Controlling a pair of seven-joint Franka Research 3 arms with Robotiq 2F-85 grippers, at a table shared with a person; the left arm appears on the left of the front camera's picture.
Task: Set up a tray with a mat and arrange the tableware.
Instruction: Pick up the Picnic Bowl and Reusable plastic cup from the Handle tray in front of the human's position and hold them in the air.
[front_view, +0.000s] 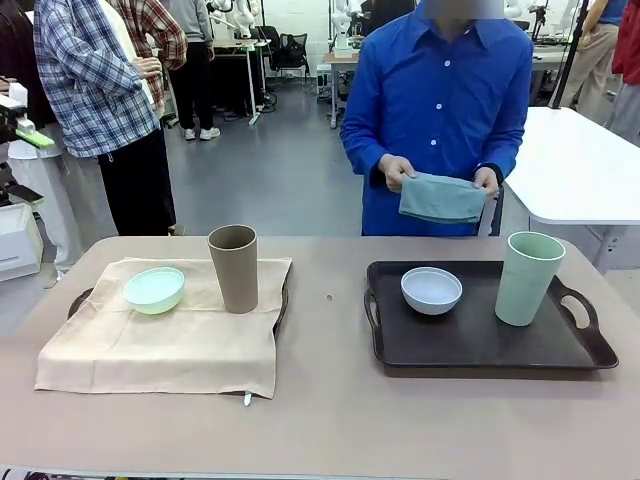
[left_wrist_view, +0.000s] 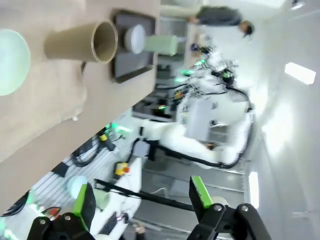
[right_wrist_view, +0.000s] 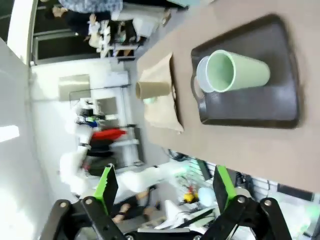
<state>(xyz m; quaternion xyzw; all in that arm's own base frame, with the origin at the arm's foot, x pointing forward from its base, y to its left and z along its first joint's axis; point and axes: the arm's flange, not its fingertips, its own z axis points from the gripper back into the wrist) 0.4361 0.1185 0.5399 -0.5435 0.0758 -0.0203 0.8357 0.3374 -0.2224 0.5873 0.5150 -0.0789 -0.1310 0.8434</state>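
On the left a beige mat (front_view: 170, 335) covers a dark tray (front_view: 282, 305); on it stand a mint-green bowl (front_view: 155, 290) and a tall tan-brown cup (front_view: 234, 268). The bare dark tray (front_view: 480, 340) on the right holds a white bowl (front_view: 431, 290) and a tall pale-green cup (front_view: 527, 278). The person in blue holds a folded blue-grey cloth (front_view: 441, 197) in both hands behind that tray. My left gripper (left_wrist_view: 142, 200) is open and off the table's edge, with the tan cup (left_wrist_view: 82, 42) far off. My right gripper (right_wrist_view: 165, 187) is open too, away from the pale-green cup (right_wrist_view: 237, 71).
A second white table (front_view: 580, 170) stands at the back right. Another person in a plaid shirt (front_view: 95, 75) stands at the back left. Bare tabletop (front_view: 325, 400) lies between the two trays and along the front edge.
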